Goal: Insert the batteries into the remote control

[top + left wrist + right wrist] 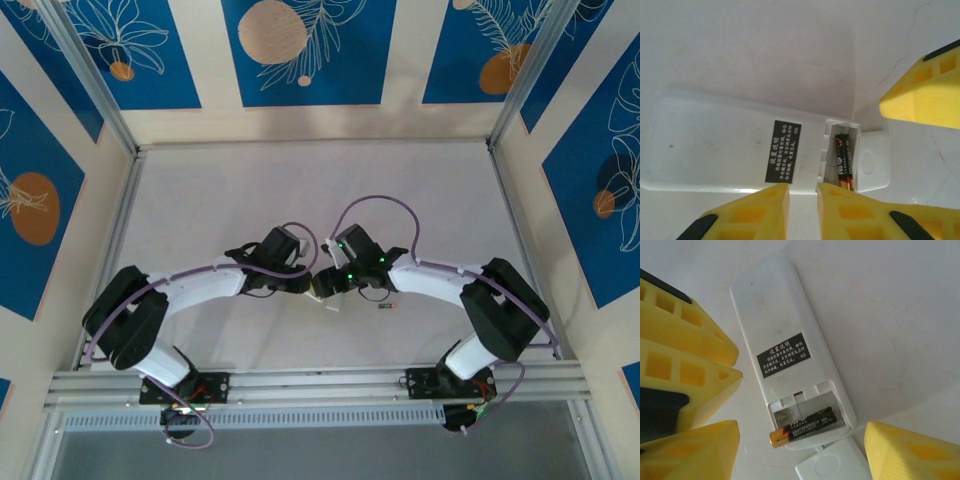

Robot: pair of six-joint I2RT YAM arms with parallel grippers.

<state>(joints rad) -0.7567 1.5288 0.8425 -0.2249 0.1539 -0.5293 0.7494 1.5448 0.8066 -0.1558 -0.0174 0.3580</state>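
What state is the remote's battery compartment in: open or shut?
Open: the remote control shows its bay, a battery lying askew there, cover off beside it.
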